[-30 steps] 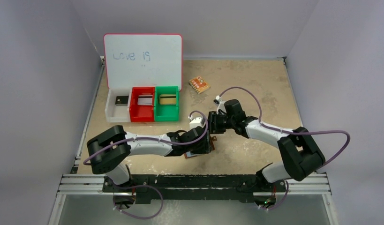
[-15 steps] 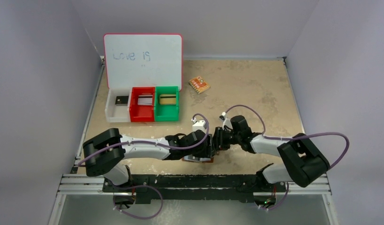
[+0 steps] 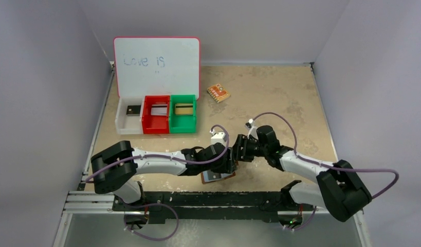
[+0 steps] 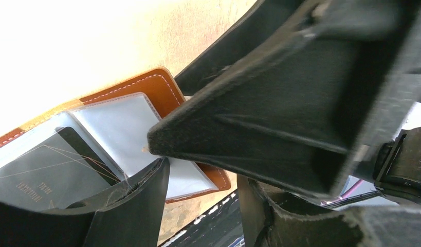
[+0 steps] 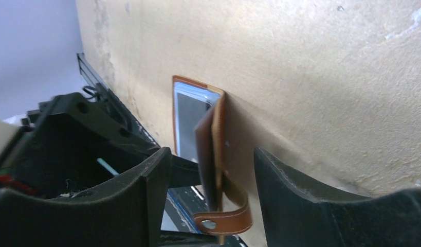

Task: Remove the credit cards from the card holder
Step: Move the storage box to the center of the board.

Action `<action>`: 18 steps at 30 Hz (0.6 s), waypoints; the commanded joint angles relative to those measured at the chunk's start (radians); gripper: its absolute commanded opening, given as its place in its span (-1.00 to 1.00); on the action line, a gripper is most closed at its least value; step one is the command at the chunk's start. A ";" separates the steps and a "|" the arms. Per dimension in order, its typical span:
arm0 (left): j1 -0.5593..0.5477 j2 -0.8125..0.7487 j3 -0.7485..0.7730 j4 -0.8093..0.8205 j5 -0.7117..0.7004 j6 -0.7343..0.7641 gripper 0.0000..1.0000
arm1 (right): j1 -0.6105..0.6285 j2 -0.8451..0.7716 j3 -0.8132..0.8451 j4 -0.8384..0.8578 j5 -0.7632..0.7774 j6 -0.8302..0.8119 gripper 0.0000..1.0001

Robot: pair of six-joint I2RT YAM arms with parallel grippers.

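The wallet lies open just inside the table's near edge, about midway along it, with its long axis roughly along that edge. A dark card sits in a clear pocket of its flat half.

My left gripper is right over that half. Its jaws are part open with nothing in them that I can see, and one finger lies across the card's pocket. Just beyond, the right gripper stands wide apart astride the wallet's raised half, clear of it on both sides and gripping nothing.

So the card lies directly under the left gripper, which makes that the nearer arm. I judge the pull must follow the pocket's open side, but I can't tell which side that is.

Toward the far-left corner, the white bin, red bin and green bin hold three more cards, one each.

Against a second ago, both grippers and the wallet have come closer to the near edge, and the right elbow has swung outward.
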 commanded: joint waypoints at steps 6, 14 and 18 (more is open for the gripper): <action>-0.006 -0.019 0.021 0.003 -0.022 0.024 0.01 | -0.001 0.154 0.064 -0.041 0.070 -0.067 -0.41; 0.017 -0.219 0.046 -0.239 -0.295 0.031 0.21 | -0.001 0.100 0.005 0.040 -0.013 -0.091 -0.78; 0.138 -0.250 0.041 -0.322 -0.273 0.021 0.25 | 0.000 0.134 -0.018 0.080 -0.077 -0.095 -0.76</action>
